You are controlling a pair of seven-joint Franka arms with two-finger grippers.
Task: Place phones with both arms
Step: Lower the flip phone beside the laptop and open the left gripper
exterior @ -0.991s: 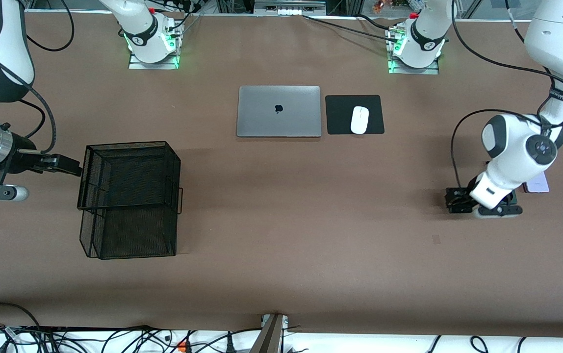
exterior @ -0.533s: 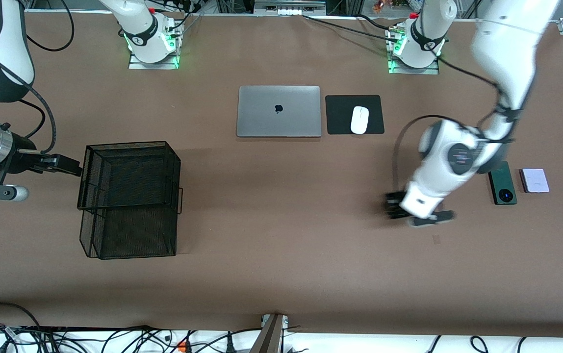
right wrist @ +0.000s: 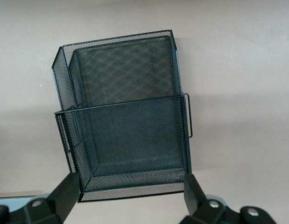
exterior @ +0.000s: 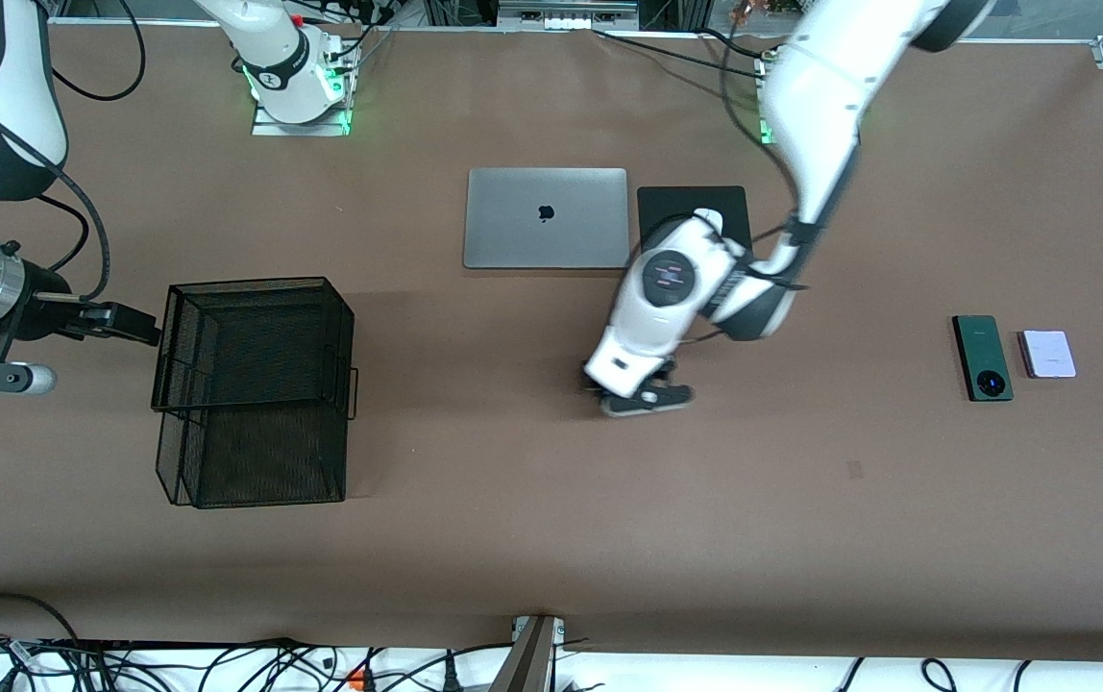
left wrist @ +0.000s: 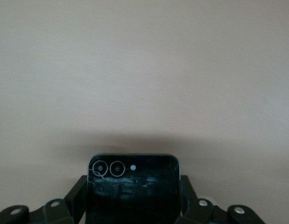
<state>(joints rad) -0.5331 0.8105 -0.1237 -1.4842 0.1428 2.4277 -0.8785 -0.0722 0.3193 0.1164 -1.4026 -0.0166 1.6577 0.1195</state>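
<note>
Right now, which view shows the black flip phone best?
The left wrist view: the black flip phone fills the space between the left gripper's fingers, its two camera rings plain. In the front view the gripper is over bare table and the arm hides the phone. The right wrist view shows only the mesh basket.

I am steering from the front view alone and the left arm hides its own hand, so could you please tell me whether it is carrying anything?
Observer: Yes. In the left wrist view the left gripper is shut on the black flip phone.
Operator: Thank you. Which face of it shows?
Observer: The face with two round camera rings, with bare table below it.
Operator: And what does the right arm's camera see?
Observer: The right gripper waits open, with the black mesh basket framed between its jaws.
</note>
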